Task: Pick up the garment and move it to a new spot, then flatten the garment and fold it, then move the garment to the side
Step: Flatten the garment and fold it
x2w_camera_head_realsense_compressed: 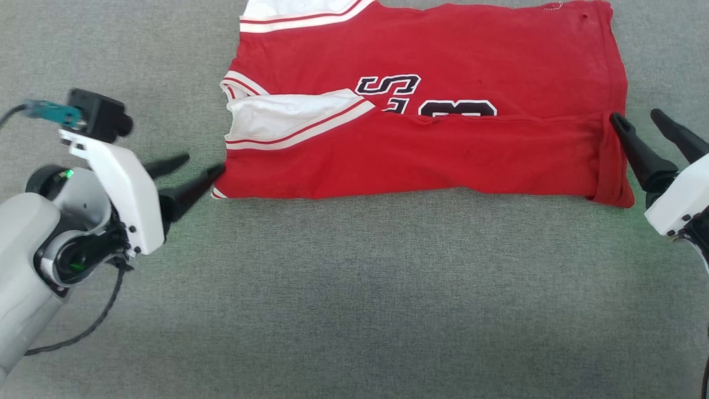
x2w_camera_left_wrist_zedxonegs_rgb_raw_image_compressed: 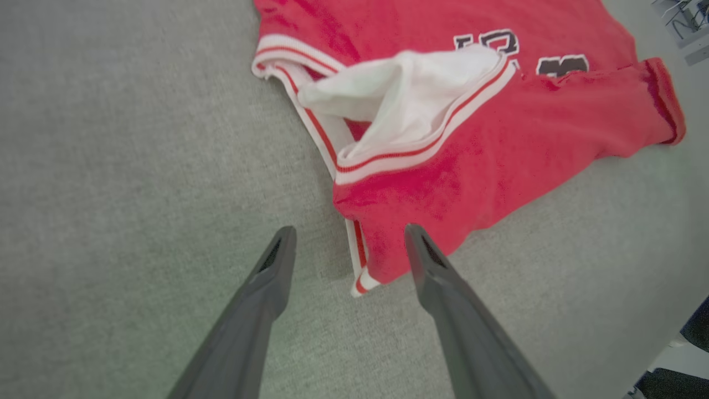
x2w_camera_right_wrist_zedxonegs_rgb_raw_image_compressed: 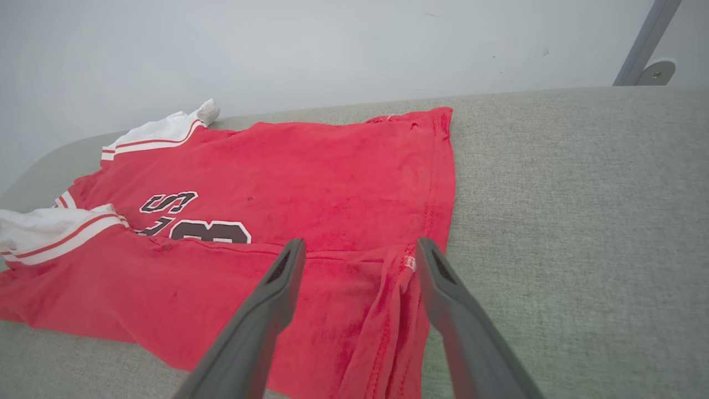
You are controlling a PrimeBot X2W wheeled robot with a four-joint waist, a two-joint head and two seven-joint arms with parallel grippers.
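The garment [x2w_camera_head_realsense_compressed: 443, 160], a red shirt with white sleeves and black lettering, lies on the grey cloth surface with its near long edge folded up over the body. My left gripper [x2w_camera_head_realsense_compressed: 202, 162] stands open at the garment's near left corner [x2w_camera_left_wrist_zedxonegs_rgb_raw_image_compressed: 382, 260], fingers apart with nothing between them. At the right end my right gripper [x2w_camera_head_realsense_compressed: 637, 118] is open over the hem [x2w_camera_right_wrist_zedxonegs_rgb_raw_image_compressed: 399, 277], one finger hanging above the fold's end. The folded-in white sleeve [x2w_camera_left_wrist_zedxonegs_rgb_raw_image_compressed: 410, 94] sits on top near the left.
The grey fabric surface [x2w_camera_head_realsense_compressed: 354, 288] stretches wide in front of the garment. A pale wall [x2w_camera_right_wrist_zedxonegs_rgb_raw_image_compressed: 332, 44] rises behind the surface's far edge, and a grey metal post [x2w_camera_right_wrist_zedxonegs_rgb_raw_image_compressed: 645, 41] stands at the far right.
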